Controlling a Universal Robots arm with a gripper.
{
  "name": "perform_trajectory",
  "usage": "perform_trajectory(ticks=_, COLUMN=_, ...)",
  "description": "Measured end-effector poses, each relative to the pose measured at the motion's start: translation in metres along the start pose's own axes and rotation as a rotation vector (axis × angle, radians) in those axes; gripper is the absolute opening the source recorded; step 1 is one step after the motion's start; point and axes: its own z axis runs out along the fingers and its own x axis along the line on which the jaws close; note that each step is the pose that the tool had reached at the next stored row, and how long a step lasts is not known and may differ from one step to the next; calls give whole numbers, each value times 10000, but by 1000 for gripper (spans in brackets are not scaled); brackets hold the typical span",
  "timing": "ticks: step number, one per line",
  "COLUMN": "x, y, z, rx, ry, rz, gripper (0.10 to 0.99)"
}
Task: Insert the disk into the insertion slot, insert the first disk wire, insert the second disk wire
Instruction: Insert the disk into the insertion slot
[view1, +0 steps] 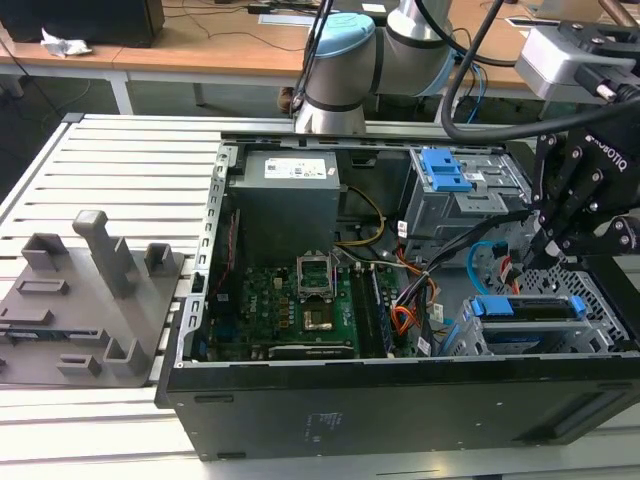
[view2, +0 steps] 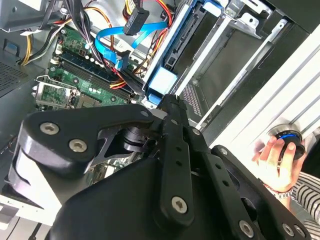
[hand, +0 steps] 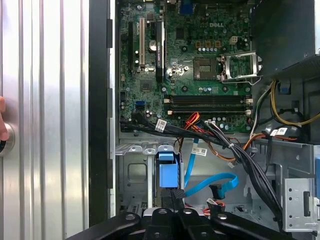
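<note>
The disk (view1: 528, 308), with blue side rails, lies inside the insertion slot (view1: 462, 338), a light grey perforated cage at the case's front on the exterior view's right. My black gripper (view1: 545, 250) hovers just above the disk's rear end, shut with nothing seen between its fingers; in the first wrist view the gripper (hand: 175, 199) sits right by the disk's blue tab (hand: 166, 173). The second disk wire (hand: 216, 182), a light-blue looping cable with a dark plug, hangs free beside the disk. The first disk wire (view2: 156, 11), a red, orange and black bundle, lies close by, also unplugged.
A taller grey cage with a blue latch (view1: 445, 170) stands behind the disk. The motherboard (view1: 300, 300) and power supply (view1: 285, 205) take up the case's left half in the exterior view. Thick black cables (hand: 235, 150) cross near the disk. A hand (view2: 275, 157) rests on a button outside the case. A grey fixture (view1: 90, 290) lies on the table.
</note>
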Motion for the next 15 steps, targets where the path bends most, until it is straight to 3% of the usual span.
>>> perform_trajectory(ticks=8, x=0, y=0, z=6, rx=0, ry=0, rz=0, gripper=106)
perform_trajectory(ticks=15, x=-4, y=-83, z=12, rx=-1, ry=0, rz=2, gripper=106)
